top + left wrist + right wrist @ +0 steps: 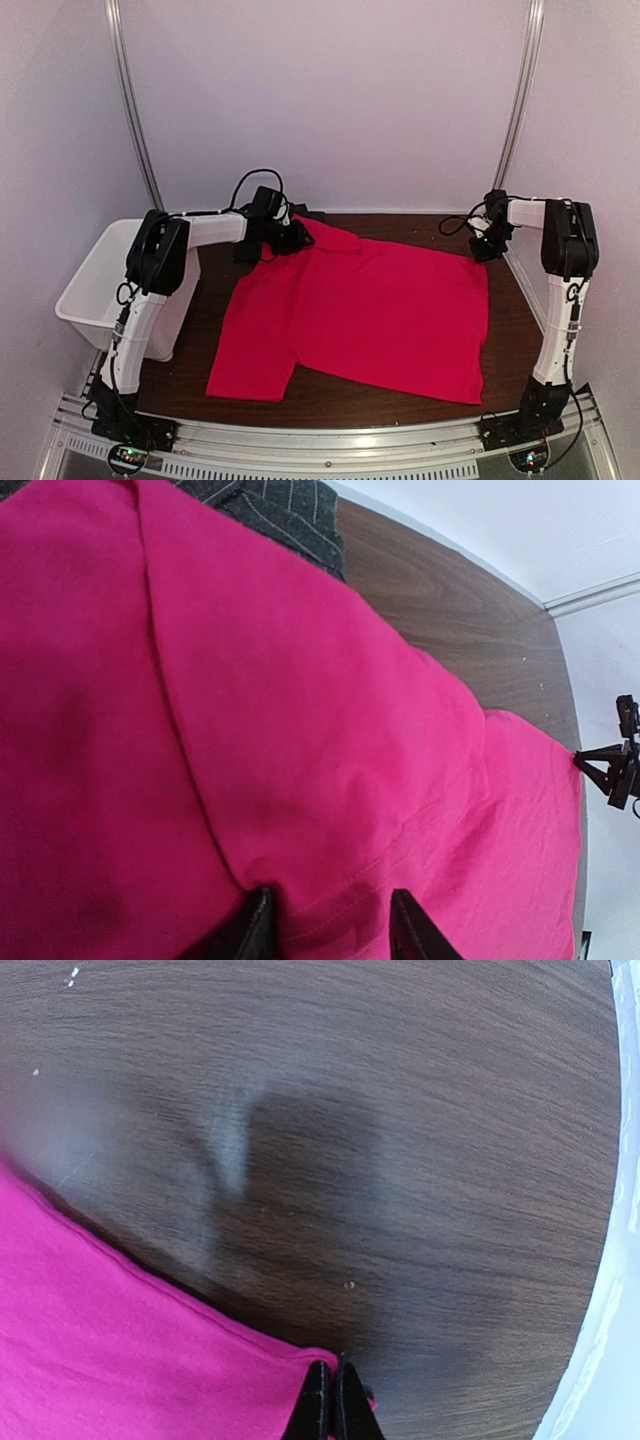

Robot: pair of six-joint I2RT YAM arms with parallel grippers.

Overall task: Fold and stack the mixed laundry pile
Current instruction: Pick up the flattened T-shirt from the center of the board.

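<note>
Brown worktop point(400, 225), red T-shirt point(370, 310) laid out; left fingers point(258, 930) close on its 11 o'clock edge, right fingers point(318, 1405) pinch the 1 o'clock corner.

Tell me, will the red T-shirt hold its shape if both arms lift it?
Probably not: the red T-shirt drapes and creases on the worktop, so it looks floppy. Likely light too: the cloth looks thin.
</note>
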